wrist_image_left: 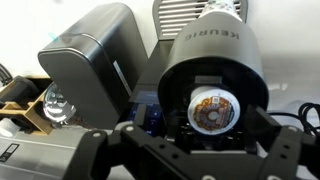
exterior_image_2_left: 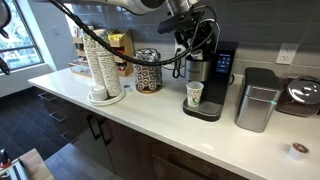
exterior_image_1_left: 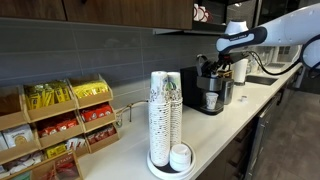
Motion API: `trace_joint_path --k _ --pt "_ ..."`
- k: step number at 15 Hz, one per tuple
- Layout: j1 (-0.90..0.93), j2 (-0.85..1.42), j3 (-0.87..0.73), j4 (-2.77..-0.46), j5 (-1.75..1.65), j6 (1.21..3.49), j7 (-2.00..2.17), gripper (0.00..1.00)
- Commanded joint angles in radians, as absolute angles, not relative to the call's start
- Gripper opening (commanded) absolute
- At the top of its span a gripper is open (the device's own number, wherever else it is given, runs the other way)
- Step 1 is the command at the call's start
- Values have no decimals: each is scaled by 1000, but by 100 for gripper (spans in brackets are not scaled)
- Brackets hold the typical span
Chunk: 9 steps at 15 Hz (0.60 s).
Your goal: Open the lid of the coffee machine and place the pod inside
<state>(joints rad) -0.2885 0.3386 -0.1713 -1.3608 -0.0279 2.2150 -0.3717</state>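
Observation:
The black and silver coffee machine stands on the counter with a paper cup in its front bay. In the wrist view I look down on its head. The lid is raised. Below it, the pod, with a round printed foil top, sits in the dark round chamber. My gripper hovers just above the machine's head. Its fingers are spread wide on either side of the pod and do not touch it.
A tall stack of paper cups stands on a white plate. A silver box-shaped bin stands beside the machine. A wooden snack rack is at the counter's end. A basket stands by the wall.

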Motion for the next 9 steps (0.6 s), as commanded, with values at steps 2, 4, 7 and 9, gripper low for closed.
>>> trace_joint_path --k 2,4,7,9 --pt "-290 328 -185 -1368 -49 2156 -380 100" --pt "-286 341 -191 -1366 -61 2174 -365 100" --pt "-288 355 -194 -1360 -61 2181 -359 100" --pt "-289 360 -196 -1359 -61 2177 -360 100"
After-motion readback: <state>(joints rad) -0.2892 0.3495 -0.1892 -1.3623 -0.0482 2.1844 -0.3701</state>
